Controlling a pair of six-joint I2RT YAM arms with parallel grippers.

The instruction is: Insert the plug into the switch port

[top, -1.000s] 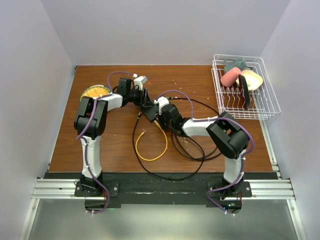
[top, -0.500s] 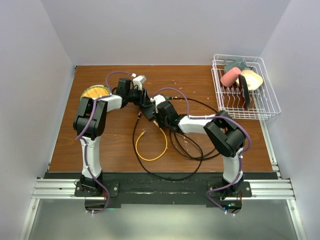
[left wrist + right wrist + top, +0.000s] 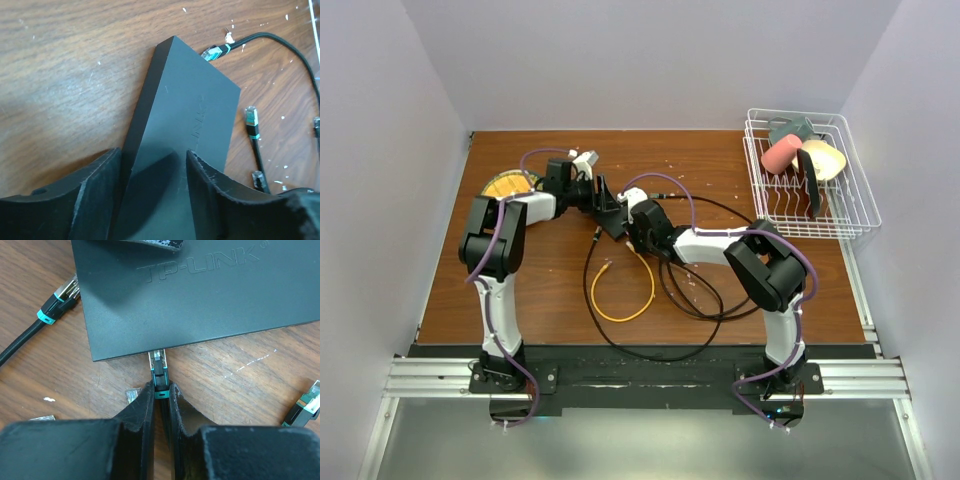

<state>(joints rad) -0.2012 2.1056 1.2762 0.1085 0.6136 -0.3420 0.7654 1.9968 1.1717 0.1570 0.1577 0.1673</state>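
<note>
Brown scratched wooden table (image 3: pixel 225 385), plain grey walls. Right claw (image 3: pixel 160 390) is pressed together, pinching a black plug (image 3: pixel 158 371) with a teal band just behind its clear tip. The tip sits right at the long near edge of the flat dark grey rectangular switch box (image 3: pixel 200 295), apparently just inside it. The switch port itself is hidden under that edge.

Left claw (image 3: pixel 153 152) is spread astride the box's far end, one finger beside its side wall and the other over its top face. Can't tell whether they press it.

Loose teal-banded plugs lie to the box's left (image 3: pixel 57 302) and right front (image 3: pixel 305 407). A yellow cable loop (image 3: pixel 620 290) lies in front of the box, a white wire rack (image 3: pixel 860 215) well off to its right.

Change: a second ago the right claw sat back from the box; it has since slid in to the edge. So alignment looks done and the plug looks seated, so next the right claw can open to let it go while the left claw leaves the box.
</note>
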